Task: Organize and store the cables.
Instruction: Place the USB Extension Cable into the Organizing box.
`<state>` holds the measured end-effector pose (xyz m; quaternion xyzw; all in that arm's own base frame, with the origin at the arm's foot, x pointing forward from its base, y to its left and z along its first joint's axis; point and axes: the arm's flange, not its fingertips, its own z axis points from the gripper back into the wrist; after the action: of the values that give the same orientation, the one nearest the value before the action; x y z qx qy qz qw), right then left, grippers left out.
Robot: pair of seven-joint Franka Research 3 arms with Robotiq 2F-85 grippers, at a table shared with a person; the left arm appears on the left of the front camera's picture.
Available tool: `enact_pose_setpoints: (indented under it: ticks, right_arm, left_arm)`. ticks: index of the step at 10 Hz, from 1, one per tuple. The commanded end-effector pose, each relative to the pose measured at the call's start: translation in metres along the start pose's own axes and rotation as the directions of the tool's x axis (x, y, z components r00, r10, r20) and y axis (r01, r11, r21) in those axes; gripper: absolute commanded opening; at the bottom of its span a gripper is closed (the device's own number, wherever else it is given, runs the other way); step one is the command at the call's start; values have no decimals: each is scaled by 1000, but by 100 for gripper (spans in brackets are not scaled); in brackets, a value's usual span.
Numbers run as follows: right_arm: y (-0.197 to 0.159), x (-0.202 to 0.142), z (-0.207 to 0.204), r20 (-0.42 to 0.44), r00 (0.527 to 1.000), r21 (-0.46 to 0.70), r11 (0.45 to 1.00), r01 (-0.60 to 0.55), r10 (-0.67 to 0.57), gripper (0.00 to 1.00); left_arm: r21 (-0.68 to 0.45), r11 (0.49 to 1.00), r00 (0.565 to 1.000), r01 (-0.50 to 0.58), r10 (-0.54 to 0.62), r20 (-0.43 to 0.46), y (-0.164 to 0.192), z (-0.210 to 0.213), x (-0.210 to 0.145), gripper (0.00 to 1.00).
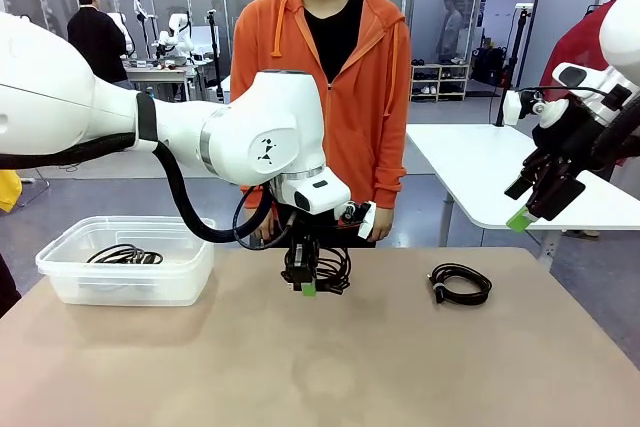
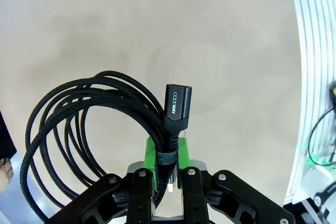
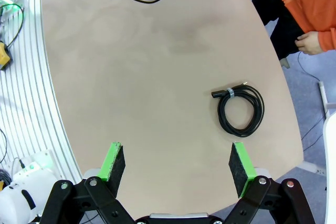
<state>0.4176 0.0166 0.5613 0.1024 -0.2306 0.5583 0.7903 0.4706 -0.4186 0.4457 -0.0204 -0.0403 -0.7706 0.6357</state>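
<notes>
The left gripper's point(image 2: 167, 174) pads were mostly hidden behind the held cable point(image 2: 89, 129). That coil's bottom ran off the picture's edge. The cable in the bin point(image 1: 125, 255) was too small to see well.

Three coiled black cables: one in the clear plastic bin point(image 1: 125, 272) at point(image 1: 125, 255), one clamped in the left tool point(image 1: 303, 285) at point(image 1: 330, 269), one lying on the bench point(image 1: 320, 367) at point(image 1: 460, 283). One bin. Two tools, the right tool point(image 1: 535, 209) spread wide. One person in orange point(image 1: 335, 87).
</notes>
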Motion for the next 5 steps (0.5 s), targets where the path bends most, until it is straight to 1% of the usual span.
enact_pose_setpoints:
  ticks: [1, 2, 3, 4, 5]
  right_arm:
    - [0, 0, 0, -1, 1000, -1, 1000, 4, -4, 100]
    - [0, 0, 0, -1, 1000, -1, 1000, 4, -4, 100]
    - [0, 0, 0, -1, 1000, -1, 1000, 4, -4, 100]
    - [0, 0, 0, -1, 1000, -1, 1000, 4, -4, 100]
    - [0, 0, 0, -1, 1000, -1, 1000, 4, -4, 100]
  left_arm:
    - [-2, 1000, 1000, -12, 12, -2, -2, 0, -1, 14]
    - [-2, 1000, 1000, -12, 12, -2, -2, 0, -1, 14]
    - [-2, 1000, 1000, -2, 2, -1, 0, -1, 0, 19]
    - [-11, 997, 997, 80, -79, 12, -3, 14, -16, 19]
    - [-8, 985, 985, 175, -174, 6, -9, 29, -36, 19]
